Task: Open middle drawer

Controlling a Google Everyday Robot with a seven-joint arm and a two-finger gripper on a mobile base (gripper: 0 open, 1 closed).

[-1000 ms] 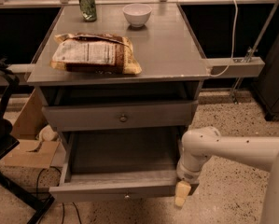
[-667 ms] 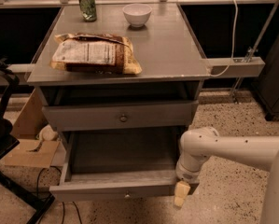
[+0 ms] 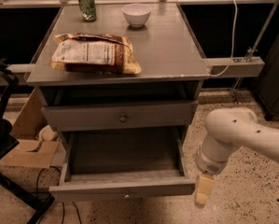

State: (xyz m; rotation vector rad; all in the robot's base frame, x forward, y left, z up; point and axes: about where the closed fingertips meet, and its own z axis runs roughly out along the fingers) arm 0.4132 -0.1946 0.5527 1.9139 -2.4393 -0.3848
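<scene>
The middle drawer point(image 3: 125, 188) is pulled far out of the grey cabinet. Its slim front panel faces me, with a small knob at centre, and its plain grey inside is bare. My gripper point(image 3: 202, 192) hangs from the white arm point(image 3: 232, 136) with its cream fingers pointing down. It is just off the right end of that drawer's front, near the floor, and holds nothing. The slim-fronted drawer point(image 3: 123, 117) above, with a round knob, sticks out only a little.
On the cabinet top point(image 3: 176, 55) lie a brown snack bag point(image 3: 94, 54), a green can point(image 3: 87, 5) and a white bowl point(image 3: 136, 14). A cardboard box point(image 3: 29, 139) and a black stand point(image 3: 3, 139) are on the left. A speckled floor lies to the right.
My gripper and arm have shifted a little to the right, off the drawer front's right end. The drawers have not moved.
</scene>
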